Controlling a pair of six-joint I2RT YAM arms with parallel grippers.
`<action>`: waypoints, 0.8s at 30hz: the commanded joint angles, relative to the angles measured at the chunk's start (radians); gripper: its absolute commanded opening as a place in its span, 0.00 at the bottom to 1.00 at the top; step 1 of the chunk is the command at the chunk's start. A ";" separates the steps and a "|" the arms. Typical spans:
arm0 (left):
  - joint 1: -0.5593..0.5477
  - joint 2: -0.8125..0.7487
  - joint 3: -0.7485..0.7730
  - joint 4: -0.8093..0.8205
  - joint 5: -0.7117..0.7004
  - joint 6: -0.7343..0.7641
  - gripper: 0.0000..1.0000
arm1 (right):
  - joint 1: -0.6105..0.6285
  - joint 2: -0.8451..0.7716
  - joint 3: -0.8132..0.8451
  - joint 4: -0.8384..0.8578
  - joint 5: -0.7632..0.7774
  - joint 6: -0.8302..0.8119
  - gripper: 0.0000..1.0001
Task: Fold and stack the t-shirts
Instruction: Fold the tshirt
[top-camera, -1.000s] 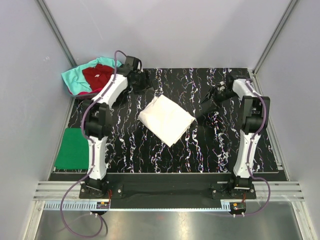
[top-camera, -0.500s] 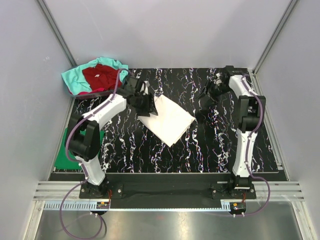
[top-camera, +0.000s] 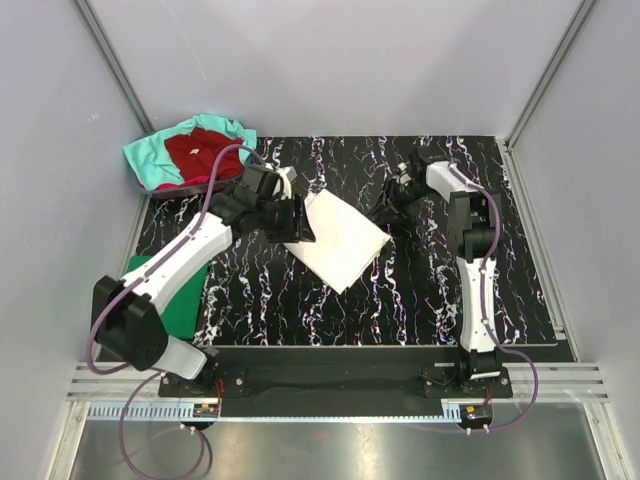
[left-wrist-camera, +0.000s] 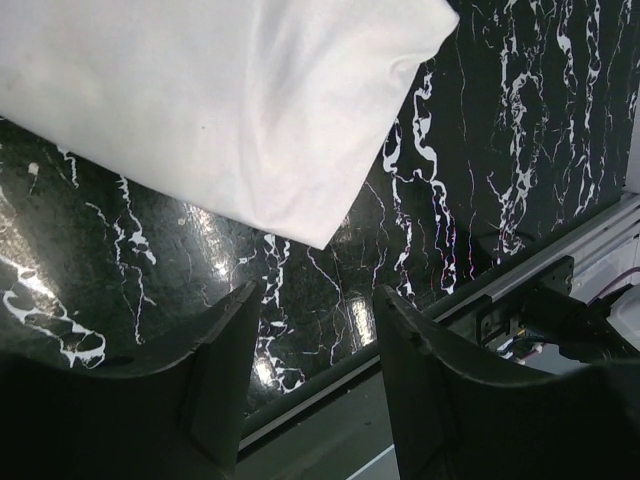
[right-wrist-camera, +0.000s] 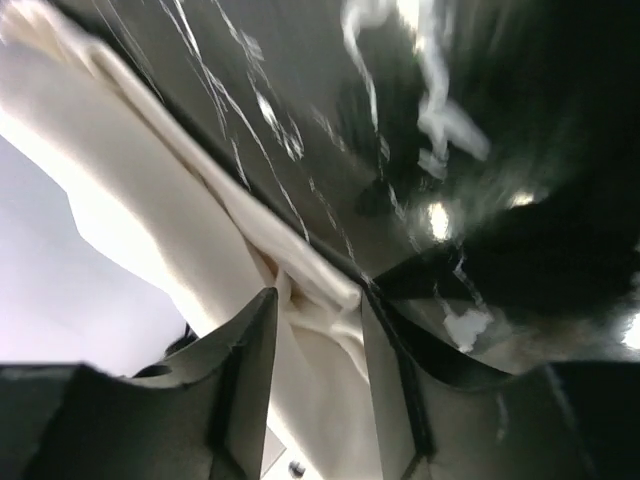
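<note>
A folded white t-shirt (top-camera: 338, 242) lies in the middle of the black marbled table (top-camera: 420, 300). My left gripper (top-camera: 301, 224) is open and empty at the shirt's left edge; in the left wrist view (left-wrist-camera: 318, 296) the white t-shirt (left-wrist-camera: 220, 100) lies just beyond the fingertips. My right gripper (top-camera: 386, 214) is open at the shirt's right corner; in the right wrist view (right-wrist-camera: 318, 305) the folded edge of the white t-shirt (right-wrist-camera: 310, 290) sits between the two fingers. A folded green t-shirt (top-camera: 150, 292) lies at the left. The teal t-shirt (top-camera: 150, 155) and dark red t-shirt (top-camera: 195, 150) lie heaped at the back left.
Grey walls enclose the table on the left, back and right. The left arm reaches over part of the green shirt. A metal rail (top-camera: 340, 385) with both arm bases runs along the near edge.
My left arm has swung from the back-left heap over to the white shirt's left edge. My right gripper has moved left to the shirt's right corner.
</note>
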 joint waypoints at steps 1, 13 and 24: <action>0.004 -0.090 -0.006 -0.052 -0.056 0.017 0.54 | 0.009 -0.060 -0.125 0.066 0.015 -0.001 0.46; 0.010 -0.157 0.014 -0.160 -0.134 0.010 0.57 | 0.311 -0.520 -0.826 0.347 -0.026 0.193 0.38; -0.265 0.067 0.190 -0.097 -0.414 0.013 0.68 | 0.062 -0.826 -1.029 0.285 0.031 0.138 0.62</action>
